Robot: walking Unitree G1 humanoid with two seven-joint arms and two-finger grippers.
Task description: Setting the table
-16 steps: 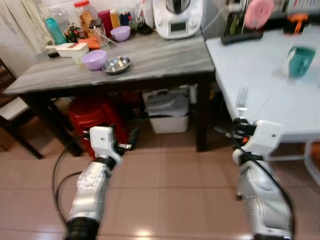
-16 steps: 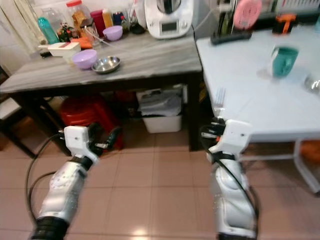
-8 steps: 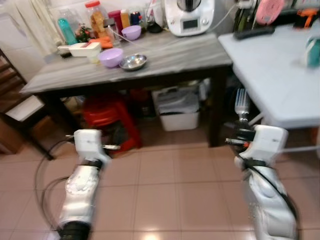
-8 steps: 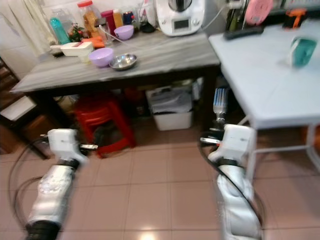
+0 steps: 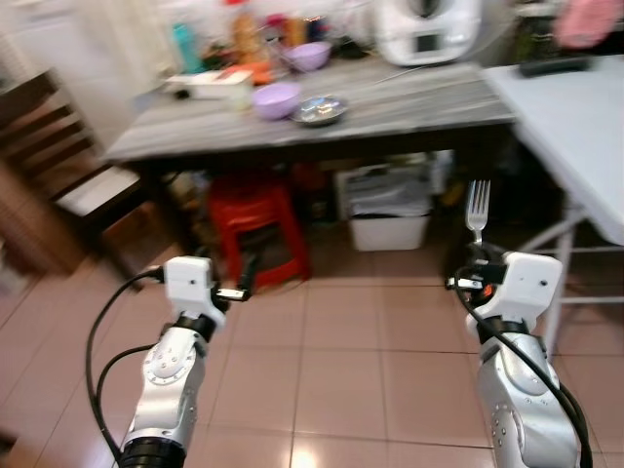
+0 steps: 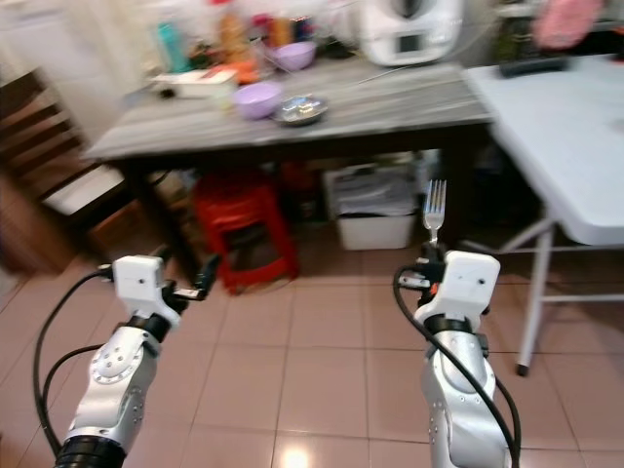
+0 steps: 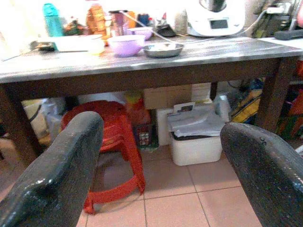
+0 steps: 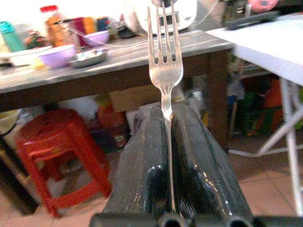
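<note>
Where the arms rise from the bottom of the head views, the right gripper (image 5: pixel 475 255) at lower right is clenched on a fork (image 5: pixel 477 206), held upright with its tines up; the handle is hidden between the closed fingers (image 8: pixel 142 165), and only the neck and tines are seen above them. At lower left, the left gripper (image 5: pixel 246 278) is released and grasps nothing, its two fingers (image 7: pixel 52 175) spread wide in the wrist view, with their bases cut off by the frame's lower edge. Tiled floor (image 5: pixel 341 361) is seen beneath both arms. Further back, at centre, a red stool (image 5: pixel 255 222) and a white bin (image 5: pixel 388 219) are tucked under a dark table (image 5: pixel 409 102), partly shaded by it. On the table, a purple bowl (image 5: pixel 276 97) sits just beside a steel bowl (image 5: pixel 320 109), with a white appliance (image 5: pixel 429 29) at upper right, cut off by the top edge. Bottles and jars (image 5: pixel 244 34) at the back are blurred and cannot be told apart. A white table (image 5: pixel 575 117) is cut off at the right edge, and a wooden chair (image 5: pixel 58 146) is blurred at the left.
</note>
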